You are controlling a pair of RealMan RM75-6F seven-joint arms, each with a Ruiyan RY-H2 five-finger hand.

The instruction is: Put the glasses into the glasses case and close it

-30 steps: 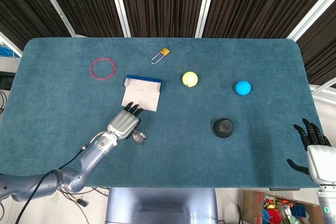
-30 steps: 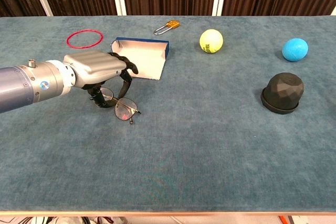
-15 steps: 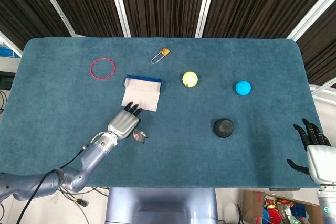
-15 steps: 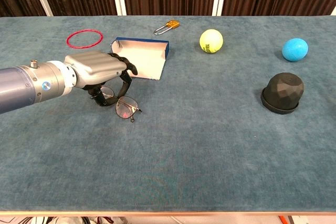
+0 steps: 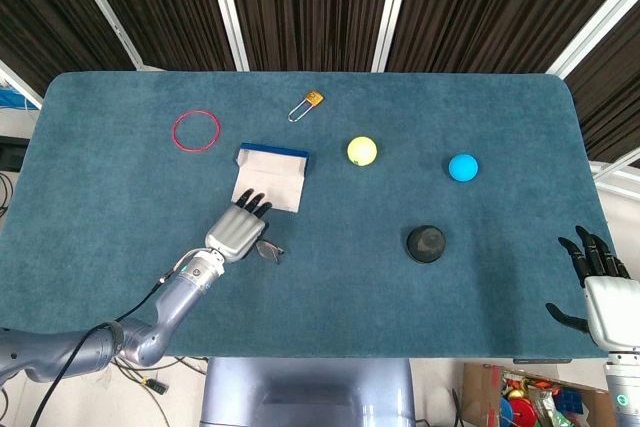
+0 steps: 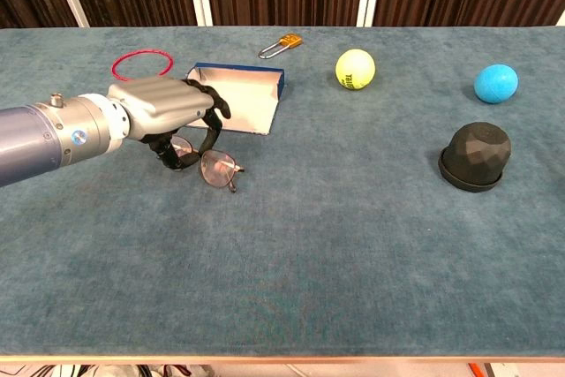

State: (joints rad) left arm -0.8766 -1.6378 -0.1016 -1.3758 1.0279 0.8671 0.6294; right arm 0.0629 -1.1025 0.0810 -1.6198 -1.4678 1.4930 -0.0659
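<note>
Left hand (image 6: 163, 112) was over the glasses (image 6: 212, 165), fingers (image 6: 210, 121) curled down around the frame's near side and grasping it. One lens stuck out to the right of the hand, just above or on the cloth; which could not be told. The glasses sat just in front of the glasses case (image 6: 238, 99), outside it.

The case lay open on the table (image 6: 353, 236), blue rim toward the far side, pale lining up. Nothing was inside it.

Right hand (image 5: 595, 277) was at the table's near right corner, fingers spread, holding nothing.

Elsewhere on the cloth: red ring (image 6: 141, 64), padlock (image 6: 281, 43), yellow ball (image 6: 355, 69), blue ball (image 6: 495, 83), black dome (image 6: 476, 156).
</note>
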